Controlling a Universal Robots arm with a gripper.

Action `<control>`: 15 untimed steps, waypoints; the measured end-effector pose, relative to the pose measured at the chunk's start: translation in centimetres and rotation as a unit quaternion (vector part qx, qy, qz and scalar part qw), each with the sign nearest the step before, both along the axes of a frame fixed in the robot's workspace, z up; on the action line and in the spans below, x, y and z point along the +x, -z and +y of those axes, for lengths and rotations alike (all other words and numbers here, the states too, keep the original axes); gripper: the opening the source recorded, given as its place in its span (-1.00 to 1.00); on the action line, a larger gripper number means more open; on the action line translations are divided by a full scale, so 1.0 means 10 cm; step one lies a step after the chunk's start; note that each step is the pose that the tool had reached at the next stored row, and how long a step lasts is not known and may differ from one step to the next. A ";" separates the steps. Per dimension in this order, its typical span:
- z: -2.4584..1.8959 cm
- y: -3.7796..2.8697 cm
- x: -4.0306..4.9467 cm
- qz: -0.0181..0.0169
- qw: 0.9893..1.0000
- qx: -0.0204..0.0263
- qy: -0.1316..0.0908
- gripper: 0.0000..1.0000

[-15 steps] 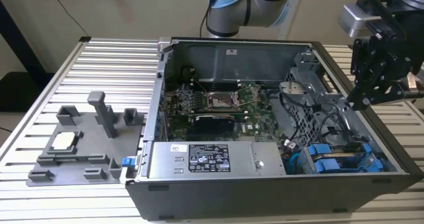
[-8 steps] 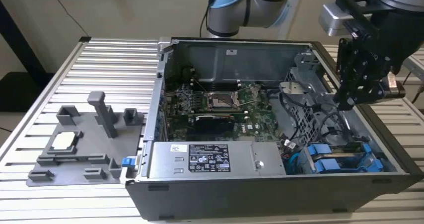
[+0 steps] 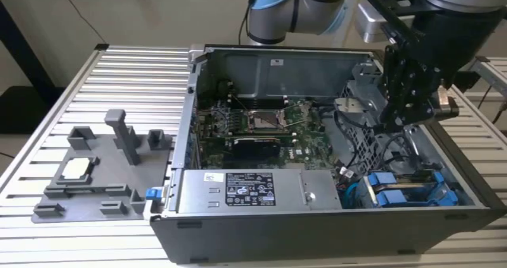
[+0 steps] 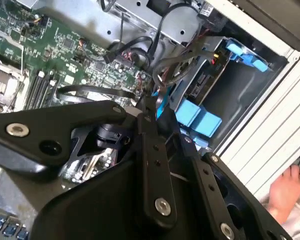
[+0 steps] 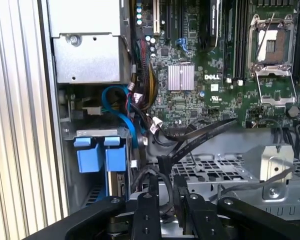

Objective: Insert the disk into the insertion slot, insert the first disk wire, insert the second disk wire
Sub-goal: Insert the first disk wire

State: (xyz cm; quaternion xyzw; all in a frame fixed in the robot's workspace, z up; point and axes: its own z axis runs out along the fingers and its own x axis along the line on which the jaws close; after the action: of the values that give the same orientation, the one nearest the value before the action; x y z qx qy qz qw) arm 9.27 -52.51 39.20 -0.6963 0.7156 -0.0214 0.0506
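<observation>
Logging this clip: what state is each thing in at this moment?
computer case: open, side panel off.
disk: sitting in its slot, blue carrier tabs outward.
gripper: inside the case, among the black cables.
black cables: loose, draped over the metal cage.
processor socket: uncovered.

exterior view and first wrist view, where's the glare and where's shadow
In the exterior view the table slats are washed pale while the corner of the case around the blue disk carriers sits in shadow; in the first wrist view the table glares white and the green board is evenly lit.
</observation>
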 end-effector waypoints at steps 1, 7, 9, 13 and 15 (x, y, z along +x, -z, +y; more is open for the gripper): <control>0.000 0.000 -0.024 0.000 1.000 -0.001 -0.001 -0.47; 0.001 0.003 -0.136 0.000 1.000 -0.008 -0.012 -0.47; 0.001 0.011 -0.156 0.000 1.000 -0.011 -0.020 -0.47; 0.007 0.040 -0.183 0.000 0.999 -0.016 -0.034 -0.47; 0.011 0.055 -0.195 0.000 0.999 -0.019 -0.041 -0.47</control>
State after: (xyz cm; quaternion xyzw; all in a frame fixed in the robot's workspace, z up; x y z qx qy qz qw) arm 7.32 -52.40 38.66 -0.7256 0.6862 -0.0330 0.0384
